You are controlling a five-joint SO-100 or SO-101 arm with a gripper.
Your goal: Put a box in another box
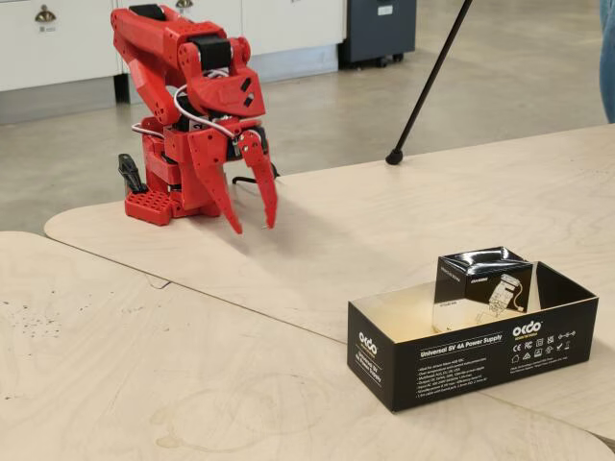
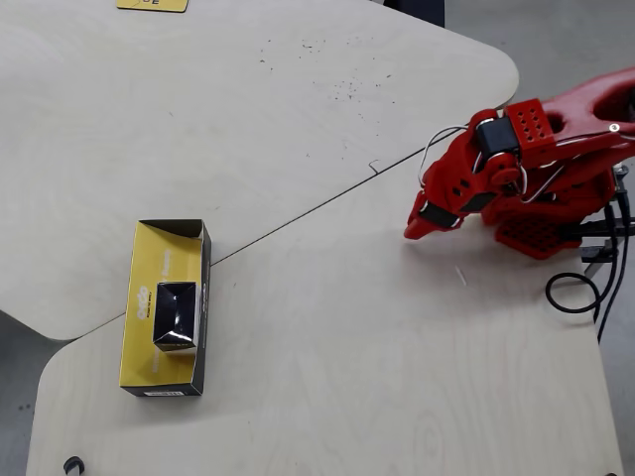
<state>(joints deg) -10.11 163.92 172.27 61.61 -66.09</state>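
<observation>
The small cube box point(image 1: 483, 279), glossy black on top with a white printed lower part, sits inside the long black box point(image 1: 461, 357), toward its right half. In the overhead view the small box point(image 2: 175, 314) rests in the long box's yellow interior point(image 2: 144, 297). My red gripper point(image 1: 252, 226) hangs near the arm's base, far left of both boxes, fingertips just above the table, slightly open and empty. In the overhead view the gripper point(image 2: 419, 230) is at the right, well away from the boxes.
The wooden table point(image 1: 192, 365) is made of joined panels with a seam between them. A black tripod leg point(image 1: 423, 91) touches the table's far edge. A black cable point(image 2: 575, 293) loops beside the arm's base.
</observation>
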